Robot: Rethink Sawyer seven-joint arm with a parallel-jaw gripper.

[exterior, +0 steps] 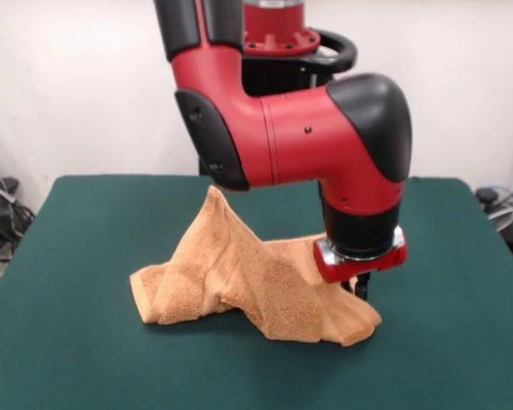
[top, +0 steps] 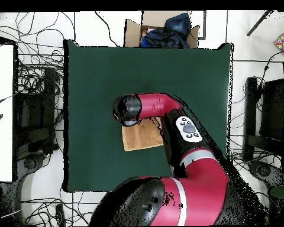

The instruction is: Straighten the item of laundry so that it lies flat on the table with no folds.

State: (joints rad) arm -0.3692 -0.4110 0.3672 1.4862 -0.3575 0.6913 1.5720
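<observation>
The orange-tan towel (exterior: 248,286) is seen bunched and folded at the centre of the green worktop (exterior: 68,342), one part raised into a peak. The gripper (exterior: 360,288) is set at the towel's right end, low by the cloth. Whether the fingers are open or closed cannot be told.
</observation>
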